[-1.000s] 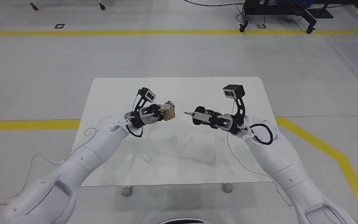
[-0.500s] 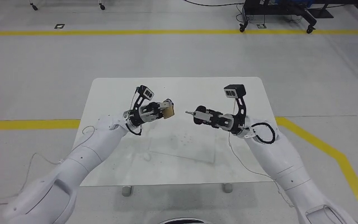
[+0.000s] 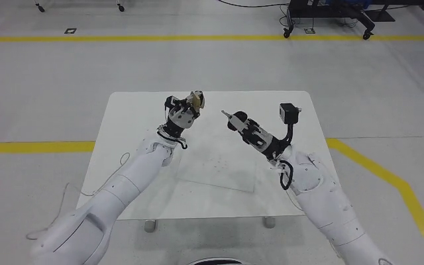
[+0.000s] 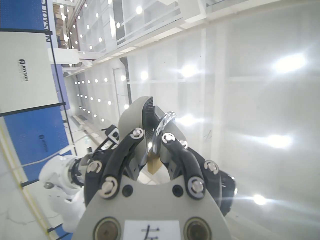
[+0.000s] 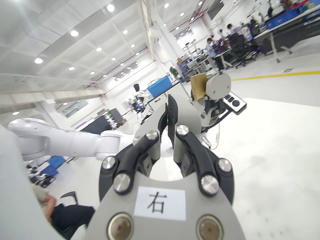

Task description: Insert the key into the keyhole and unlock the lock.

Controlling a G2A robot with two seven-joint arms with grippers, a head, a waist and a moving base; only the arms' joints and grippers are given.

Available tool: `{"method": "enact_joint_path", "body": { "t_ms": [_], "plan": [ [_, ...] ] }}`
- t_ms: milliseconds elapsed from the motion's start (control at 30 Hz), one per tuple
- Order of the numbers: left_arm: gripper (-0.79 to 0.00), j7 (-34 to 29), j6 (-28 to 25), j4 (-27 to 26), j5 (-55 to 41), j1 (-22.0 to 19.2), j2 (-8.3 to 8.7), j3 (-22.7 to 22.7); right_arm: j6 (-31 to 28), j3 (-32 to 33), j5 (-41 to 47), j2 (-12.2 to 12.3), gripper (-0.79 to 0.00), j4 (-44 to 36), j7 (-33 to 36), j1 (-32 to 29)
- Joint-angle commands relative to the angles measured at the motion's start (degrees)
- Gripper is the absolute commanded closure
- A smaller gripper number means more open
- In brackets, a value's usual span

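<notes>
Nearest to us lies the white table [image 3: 132, 199], its near edge at 6 o'clock. Above it, at about 1 o'clock from the table's middle, we find the right gripper [image 3: 233, 121]. Its fingers are pinched narrow on the key [image 3: 225, 114], and the thin silver blade juts out toward 10 o'clock, clear of the tabletop. In the right wrist view we see those fingers standing almost together.

Farther off, at about 11 o'clock from the table's middle, the left gripper [image 3: 191, 105] is raised with its fingers clamped on the lock [image 3: 197, 101]. In the left wrist view we see the brass body and the silver shackle caught between the two fingers. The lock sits at roughly 10 o'clock from the key's tip. The two are near each other but apart, with a gap between them.

Beyond the table's far edge, at 12 o'clock, a yellow floor line [image 3: 212, 38] runs across the grey floor.
</notes>
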Motion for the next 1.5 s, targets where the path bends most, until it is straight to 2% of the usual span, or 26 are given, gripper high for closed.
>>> {"method": "enact_joint_path", "body": {
  "t_ms": [0,167,333,500,733,1467],
  "plan": [
    [0.0,0.2,-2.6,1.0,3.0,-0.3,-0.85,0.4,4.4,-0.7,-9.0,-0.4,0.0,-1.5,-6.2,-1.2],
    [0.0,0.8,-6.0,3.0,7.8,-0.7,-2.46,0.1,14.6,-4.0,-24.1,-1.3,0.0,-3.6,-13.8,-2.9],
    [0.0,0.4,-9.2,4.2,10.6,-0.2,-3.43,-1.3,19.0,-5.5,-29.4,-1.7,0.0,-5.2,-15.7,-4.6],
    [0.0,0.7,-11.8,4.8,14.5,0.2,-4.02,-2.6,19.2,-6.1,-30.3,-1.9,0.0,-5.8,-15.7,-5.7],
    [0.0,0.5,-11.6,4.5,16.1,1.4,-4.6,-5.1,23.3,-6.4,-30.7,-2.4,0.0,-5.2,-16.4,-5.6],
    [0.0,-0.6,-10.5,3.8,23.3,3.6,-5.94,-11.5,22.7,-6.4,-30.2,-3.3,0.0,-4.4,-14.3,-4.7]
  ]
}}
